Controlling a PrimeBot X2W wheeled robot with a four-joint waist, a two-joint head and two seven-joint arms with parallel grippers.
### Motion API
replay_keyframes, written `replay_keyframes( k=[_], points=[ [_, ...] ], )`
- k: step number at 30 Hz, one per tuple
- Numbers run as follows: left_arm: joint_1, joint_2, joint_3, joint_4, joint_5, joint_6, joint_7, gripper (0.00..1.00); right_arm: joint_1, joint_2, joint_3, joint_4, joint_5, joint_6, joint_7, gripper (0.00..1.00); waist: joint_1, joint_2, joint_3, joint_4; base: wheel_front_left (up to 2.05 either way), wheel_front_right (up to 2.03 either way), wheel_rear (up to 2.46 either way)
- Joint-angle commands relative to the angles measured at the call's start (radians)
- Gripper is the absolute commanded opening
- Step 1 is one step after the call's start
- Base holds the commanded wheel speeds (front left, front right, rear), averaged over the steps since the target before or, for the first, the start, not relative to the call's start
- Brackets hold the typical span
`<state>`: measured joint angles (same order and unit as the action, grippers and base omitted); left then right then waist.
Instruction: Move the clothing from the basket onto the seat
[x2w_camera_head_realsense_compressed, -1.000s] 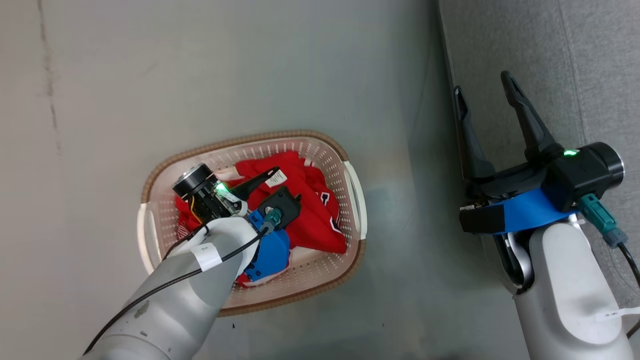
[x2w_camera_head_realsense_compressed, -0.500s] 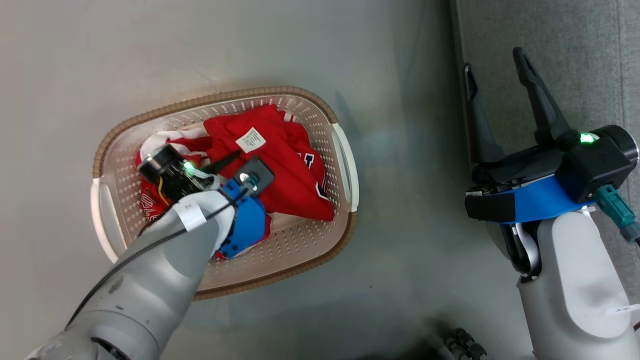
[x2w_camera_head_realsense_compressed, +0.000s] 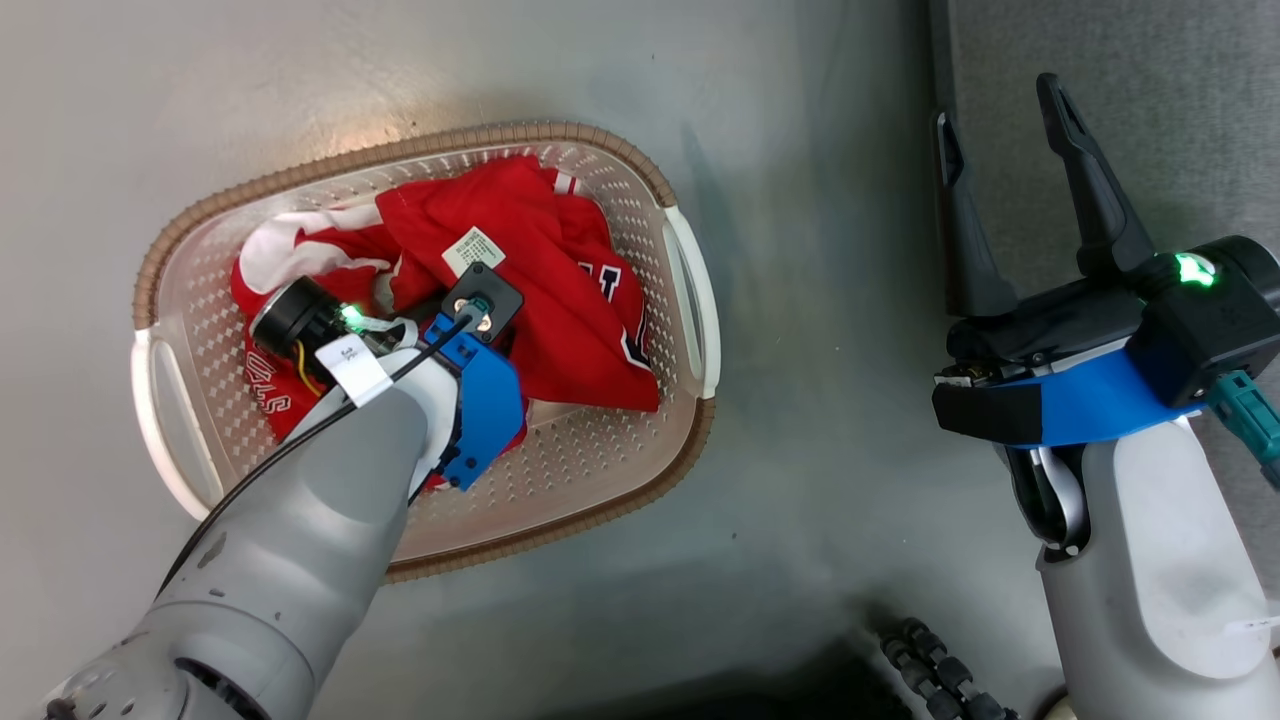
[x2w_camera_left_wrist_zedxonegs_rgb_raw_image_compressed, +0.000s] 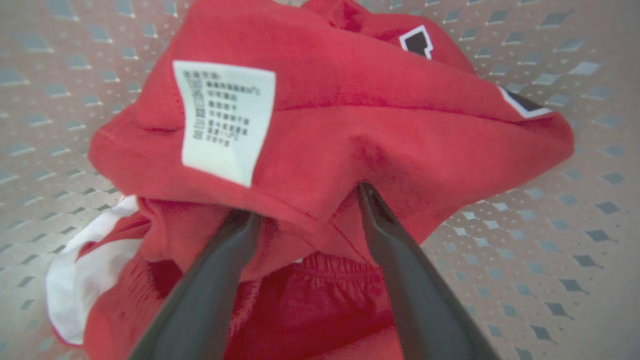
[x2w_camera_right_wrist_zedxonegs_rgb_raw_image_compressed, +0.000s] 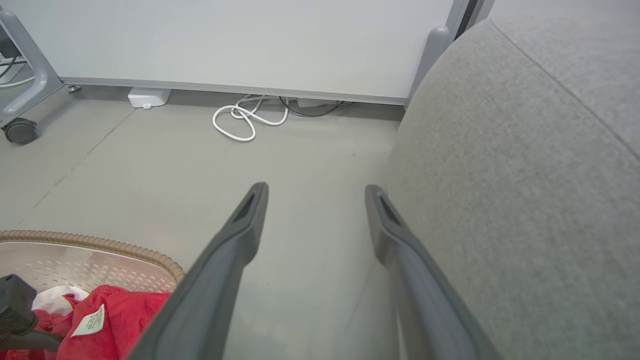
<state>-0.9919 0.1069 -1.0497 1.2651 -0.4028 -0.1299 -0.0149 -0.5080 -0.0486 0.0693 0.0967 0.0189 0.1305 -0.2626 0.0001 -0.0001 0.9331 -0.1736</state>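
Straddling a fold of the red basketball clothing (x2w_camera_left_wrist_zedxonegs_rgb_raw_image_compressed: 350, 125) in the cream perforated plastic basket (x2w_camera_head_realsense_compressed: 600, 470), the left gripper (x2w_camera_left_wrist_zedxonegs_rgb_raw_image_compressed: 306, 202) has its jaws spread wide, gripping nothing; sinking deeper before closing should gather more layers. The right gripper (x2w_camera_head_realsense_compressed: 995, 105) hangs equally spread, empty, beside the grey fabric seat (x2w_camera_right_wrist_zedxonegs_rgb_raw_image_compressed: 525, 175).

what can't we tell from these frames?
- Left gripper tips: left wrist view, buried under a fold of the clothing; head view, its own wrist covers them.
- Tag print: blurred in the left wrist view.
- Garment count: bunched pile in the basket.
- Seat: cut by the head view's right edge.
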Motion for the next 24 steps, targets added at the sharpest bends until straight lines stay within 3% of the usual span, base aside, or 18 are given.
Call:
replay_keyframes(
  k=[1,11,13,24],
  points=[
    [-0.024,-0.002,-0.005,-0.016,-0.033,0.000,-0.003,1.00,-0.011,-0.003,0.000,-0.009,-0.006,0.000,-0.004,1.00,-0.0001,0.0001,0.020,0.000,0.00,0.00,0.00],
    [-0.063,-0.009,-0.017,-0.049,-0.159,0.000,-0.043,1.00,0.004,-0.003,0.001,-0.027,-0.007,0.000,-0.004,1.00,-0.0001,0.0001,0.066,0.006,0.00,0.00,0.00],
    [-0.074,-0.008,-0.048,-0.049,-0.153,0.000,-0.058,0.00,0.003,-0.003,0.002,-0.026,-0.007,0.000,-0.003,1.00,-0.0001,0.0001,0.069,0.007,0.00,0.00,0.00],
    [-0.051,-0.016,-0.108,-0.039,-0.226,0.000,-0.150,0.00,0.002,-0.003,0.003,-0.007,-0.012,0.000,-0.003,1.00,-0.0001,0.0001,0.003,0.034,0.00,0.00,0.00]
  ],
)
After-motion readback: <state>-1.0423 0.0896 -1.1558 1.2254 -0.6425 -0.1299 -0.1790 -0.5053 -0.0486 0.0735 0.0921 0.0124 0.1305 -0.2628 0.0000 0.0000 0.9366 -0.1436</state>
